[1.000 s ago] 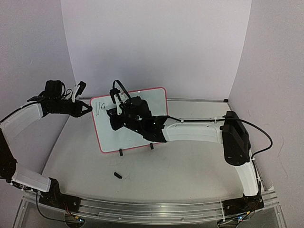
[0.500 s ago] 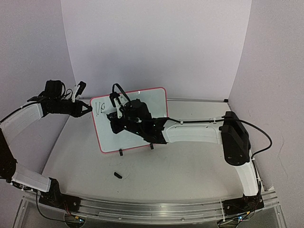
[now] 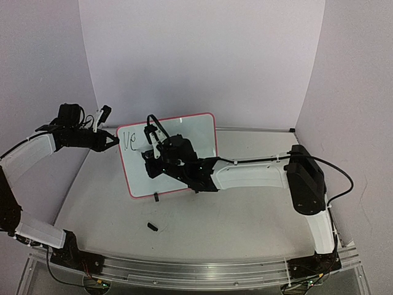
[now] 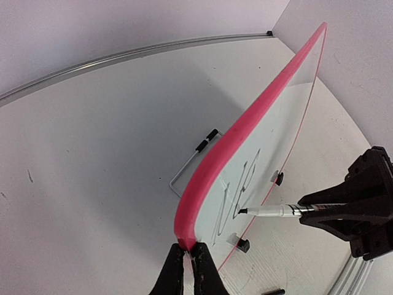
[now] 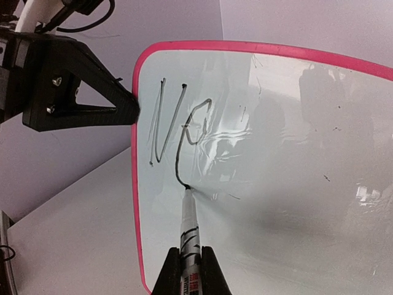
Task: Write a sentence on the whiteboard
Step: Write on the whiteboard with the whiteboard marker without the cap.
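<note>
Top external: whiteboard (image 3: 136, 175) stands at center-left of frame on the table (image 3: 245, 215), leaning back a bit, pink-red rim all round, two black feet (image 3: 156, 197) at its lower edge. Left gripper (image 3: 114, 141) comes in from the left of frame, fingers pressed together and pinching the board's left rim near the upper corner. Right arm reaches across from the right of frame and covers much of the board face. Right gripper (image 3: 155, 149) is clamped on a marker (image 3: 150, 133). Sentence (image 3: 129, 142) so far is only a couple of black letters in the board's upper left corner. Small black piece (image 3: 151, 227) lies on the table below the board, apart from it; can't tell what it is.

Left wrist: board seen edge-on, running from bottom center to upper right of frame. The two fingertips are closed tight on the pink rim at bottom center. Marker comes in level from the right, tip touching the board face just beside the letters. Thin wire stand (image 4: 190, 163) shows behind the board, resting on the table.

Right wrist: marker held upright between the two fingers at bottom center, tip on the board. Letters read "Ne", upper left of the board face; a black stroke runs down from the "e" to the marker tip. Rest of the face is blank, with reflections and a few small specks. Black tip of the left gripper touches the rim at left of frame.
</note>
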Controlling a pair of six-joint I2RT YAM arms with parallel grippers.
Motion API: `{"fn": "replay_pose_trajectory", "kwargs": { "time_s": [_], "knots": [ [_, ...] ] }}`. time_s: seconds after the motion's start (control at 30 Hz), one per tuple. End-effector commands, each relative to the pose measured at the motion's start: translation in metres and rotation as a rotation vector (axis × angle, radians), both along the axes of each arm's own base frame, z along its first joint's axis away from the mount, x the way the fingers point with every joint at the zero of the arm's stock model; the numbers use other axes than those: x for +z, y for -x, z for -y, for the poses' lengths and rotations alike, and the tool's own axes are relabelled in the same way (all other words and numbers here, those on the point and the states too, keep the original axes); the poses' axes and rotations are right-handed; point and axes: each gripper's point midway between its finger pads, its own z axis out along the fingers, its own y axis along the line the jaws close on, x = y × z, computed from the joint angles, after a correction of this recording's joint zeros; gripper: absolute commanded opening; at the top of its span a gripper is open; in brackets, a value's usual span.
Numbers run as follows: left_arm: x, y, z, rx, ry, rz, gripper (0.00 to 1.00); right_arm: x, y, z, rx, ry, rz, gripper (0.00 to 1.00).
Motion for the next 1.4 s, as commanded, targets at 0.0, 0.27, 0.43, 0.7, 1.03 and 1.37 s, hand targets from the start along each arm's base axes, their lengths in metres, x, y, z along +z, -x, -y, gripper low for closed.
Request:
{"fn": "replay_pose_trajectory", "kwargs": {
  "time_s": [0.0,0.27,0.43,0.7,1.03,1.37],
  "knots": [
    [-0.005,0.000,0.001,-0.014,-0.027,-0.004,0.00,0.039,-0.014,0.023,-0.084,-0.075,0.047,0.00],
    [-0.005,0.001,0.001,-0.018,-0.024,-0.006,0.00,0.066,0.004,0.026,0.011,-0.155,0.078,0.00],
    [-0.005,0.000,0.001,-0.017,-0.023,-0.006,0.00,0.069,0.001,0.021,0.008,-0.152,0.096,0.00],
    [-0.006,0.000,0.002,-0.019,-0.024,-0.008,0.00,0.064,-0.004,0.009,0.017,-0.125,0.095,0.00],
    [-0.007,0.001,0.002,-0.020,-0.025,-0.011,0.00,0.049,-0.011,0.001,0.000,-0.087,0.073,0.00],
    [-0.007,0.001,0.002,-0.018,-0.029,-0.011,0.00,0.037,-0.019,0.010,-0.070,-0.061,0.055,0.00]
  ]
}}
